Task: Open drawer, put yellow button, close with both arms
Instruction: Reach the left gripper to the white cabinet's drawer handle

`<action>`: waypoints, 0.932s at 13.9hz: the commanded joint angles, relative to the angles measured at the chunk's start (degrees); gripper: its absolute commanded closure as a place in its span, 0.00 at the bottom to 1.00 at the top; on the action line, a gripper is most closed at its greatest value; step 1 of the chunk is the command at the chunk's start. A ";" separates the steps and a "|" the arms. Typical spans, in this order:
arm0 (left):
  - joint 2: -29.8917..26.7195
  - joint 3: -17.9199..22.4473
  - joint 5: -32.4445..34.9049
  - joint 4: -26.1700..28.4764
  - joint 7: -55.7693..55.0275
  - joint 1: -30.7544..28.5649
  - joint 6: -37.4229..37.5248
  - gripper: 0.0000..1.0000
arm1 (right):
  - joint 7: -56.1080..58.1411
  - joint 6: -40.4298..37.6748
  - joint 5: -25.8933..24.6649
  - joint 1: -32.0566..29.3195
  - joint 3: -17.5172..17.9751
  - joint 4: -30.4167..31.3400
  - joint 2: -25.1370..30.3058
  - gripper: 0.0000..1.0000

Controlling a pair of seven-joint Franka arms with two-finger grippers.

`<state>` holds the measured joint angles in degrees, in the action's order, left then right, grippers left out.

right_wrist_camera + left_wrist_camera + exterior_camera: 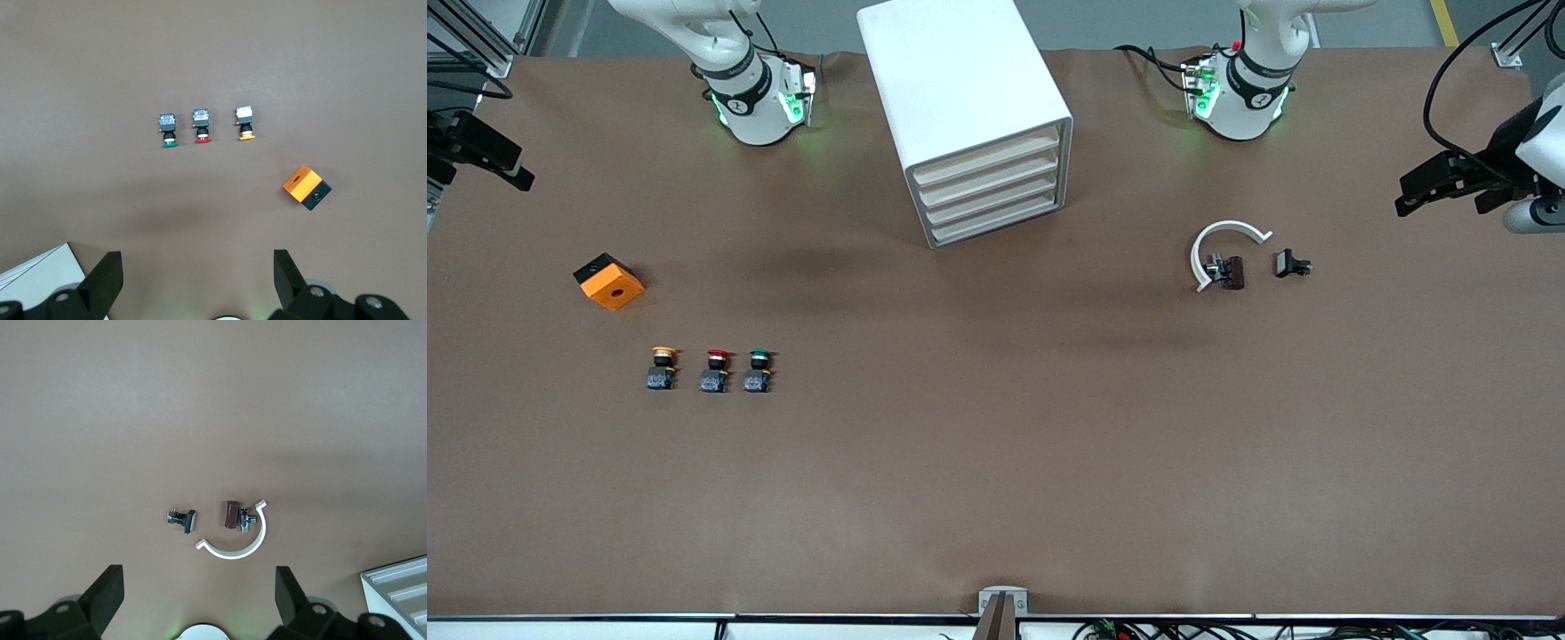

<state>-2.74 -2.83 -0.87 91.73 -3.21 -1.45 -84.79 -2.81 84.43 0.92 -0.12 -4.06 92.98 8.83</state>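
The white cabinet (pixel 960 80) stands at the table's middle between the arm bases, with four slim drawers all pushed in. The drawer (pixel 987 156) is the highest of them. The yellow button (pixel 662 366) stands toward the right arm's end, in a row with a red-capped (pixel 714 369) and a green-capped one (pixel 758 369). The yellow button (pixel 245 123) also appears in the right wrist view. My right gripper (pixel 197 257) hangs open and empty high over that end of the table (pixel 476 164). My left gripper (pixel 199 577) hangs open and empty high over the left arm's end (pixel 1440 191).
An orange and black block (pixel 609 281) lies farther from the front camera than the buttons. Toward the left arm's end lie a white C-shaped clamp (pixel 1221 242), a brown part (pixel 1232 272) and a small black part (pixel 1289 264).
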 commanded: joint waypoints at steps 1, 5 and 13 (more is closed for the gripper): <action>-0.07 0.11 -0.01 0.20 0.84 -0.31 -0.47 0.00 | -0.79 0.21 0.58 -0.23 0.19 1.23 1.28 0.00; 1.68 0.28 -0.09 -0.06 -0.92 -0.39 -0.47 0.00 | -0.79 0.21 0.58 -0.23 0.19 1.23 1.28 0.00; 13.19 -0.32 -15.03 -1.11 -36.99 -0.14 -3.54 0.00 | -0.79 0.30 0.49 -0.32 0.10 1.06 1.11 0.00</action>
<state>7.32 -2.62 -13.94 91.97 -31.87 -1.92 -88.23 -2.82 84.43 0.92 -0.12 -4.09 93.03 8.82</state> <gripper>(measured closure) 0.000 0.000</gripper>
